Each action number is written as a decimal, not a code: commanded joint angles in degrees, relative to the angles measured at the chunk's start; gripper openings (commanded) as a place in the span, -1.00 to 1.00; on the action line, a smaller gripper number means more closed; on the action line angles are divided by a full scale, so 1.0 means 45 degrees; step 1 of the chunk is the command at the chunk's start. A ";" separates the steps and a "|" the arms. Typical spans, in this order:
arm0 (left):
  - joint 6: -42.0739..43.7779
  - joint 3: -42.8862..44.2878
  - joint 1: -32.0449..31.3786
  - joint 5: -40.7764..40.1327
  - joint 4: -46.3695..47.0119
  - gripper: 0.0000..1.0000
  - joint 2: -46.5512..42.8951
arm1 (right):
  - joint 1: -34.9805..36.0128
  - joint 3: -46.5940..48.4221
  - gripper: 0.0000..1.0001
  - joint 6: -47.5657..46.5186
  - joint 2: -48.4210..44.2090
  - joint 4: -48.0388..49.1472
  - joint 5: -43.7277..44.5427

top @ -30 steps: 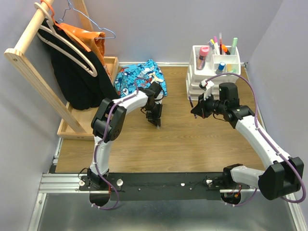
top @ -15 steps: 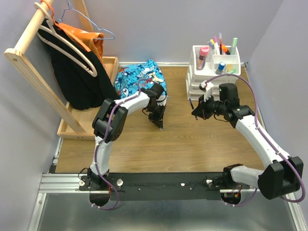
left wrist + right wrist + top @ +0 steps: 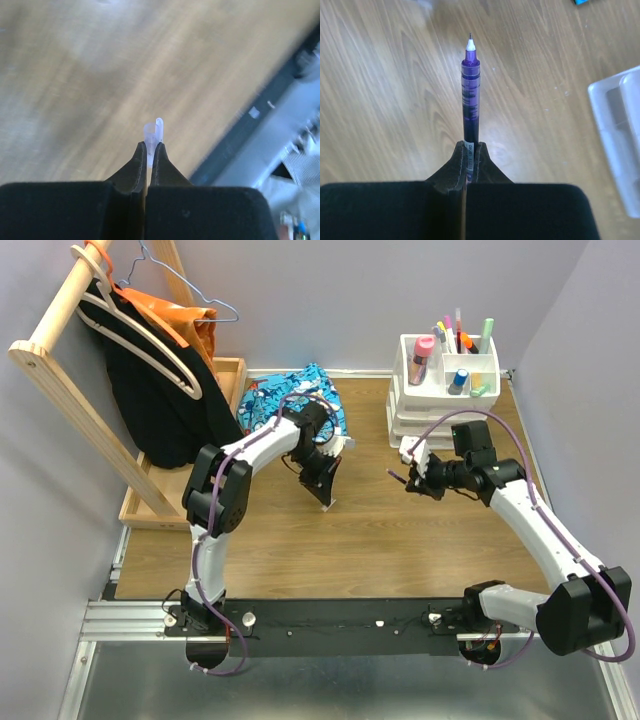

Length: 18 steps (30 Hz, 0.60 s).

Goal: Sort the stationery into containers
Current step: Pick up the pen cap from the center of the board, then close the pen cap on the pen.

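Left claw [image 3: 149,145] pinched shut on a small clear plastic piece, above the desk [image 3: 400,540]; thin hold, could slip out. Right claw [image 3: 470,147] clamps a purple pen [image 3: 469,90] by its tail; the long overhang may swivel or catch the organiser [image 3: 410,418] rim. Since earlier: left claw has closed, right arm has drawn back from the organiser.

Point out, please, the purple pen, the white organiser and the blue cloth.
purple pen [image 3: 470,95]: right wrist view, mid barrel.
white organiser [image 3: 401,406]: top view, drawer stack.
blue cloth [image 3: 268,400]: top view, left part.
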 commanded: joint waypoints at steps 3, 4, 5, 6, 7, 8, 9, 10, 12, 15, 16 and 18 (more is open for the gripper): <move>0.5238 0.1813 0.0234 0.4870 -0.5176 -1.00 0.0591 | 0.0370 -0.0379 -0.99 -0.7917 -0.0410 -0.0098 0.1117; 0.5940 0.2144 0.0254 0.5124 -0.6651 -1.00 0.0886 | 0.0642 -0.0981 -0.99 -0.8704 -0.0488 0.0117 0.1428; 0.6527 0.2766 0.0293 0.5416 -0.6898 -1.00 0.1179 | 0.0702 -0.1297 -0.99 -0.9370 -0.0682 0.0718 0.1508; 0.6552 0.2869 0.0351 0.5632 -0.6920 -1.00 0.1375 | 0.0761 -0.1648 -0.99 -1.0440 -0.0762 0.1034 0.1548; 0.6688 0.2890 0.0622 0.5905 -0.6881 -1.00 0.1396 | 0.0858 -0.2077 -0.99 -1.0934 -0.0801 0.1308 0.1509; 0.6747 0.2987 0.0664 0.6140 -0.6900 -1.00 0.1455 | 0.0879 -0.2236 -0.99 -1.1461 -0.0860 0.1562 0.1412; 0.6709 0.3046 0.0703 0.6490 -0.6920 -1.00 0.1571 | 0.0898 -0.2334 -0.99 -1.2375 -0.0841 0.1661 0.1295; 0.6728 0.3027 0.0703 0.6687 -0.6920 -1.00 0.1611 | 0.0956 -0.2393 -0.99 -1.2693 -0.0802 0.1759 0.1217; 0.6709 0.2638 0.0684 0.7504 -0.6920 -1.00 0.1534 | 0.0957 -0.2394 -0.99 -1.3531 -0.0608 0.1877 0.0924; 0.6708 0.1973 0.0567 0.7724 -0.6920 -1.00 0.1300 | 0.0977 -0.2160 -0.99 -1.4334 -0.0160 0.1858 0.0923; 0.6728 0.1817 0.0567 0.7705 -0.6920 -1.00 0.1241 | 0.0996 -0.2062 -0.99 -1.4453 -0.0022 0.1838 0.0962; 0.6670 0.1426 0.0566 0.7704 -0.6920 -1.00 0.1143 | 0.0996 -0.1887 -0.99 -1.4551 0.0233 0.1993 0.1118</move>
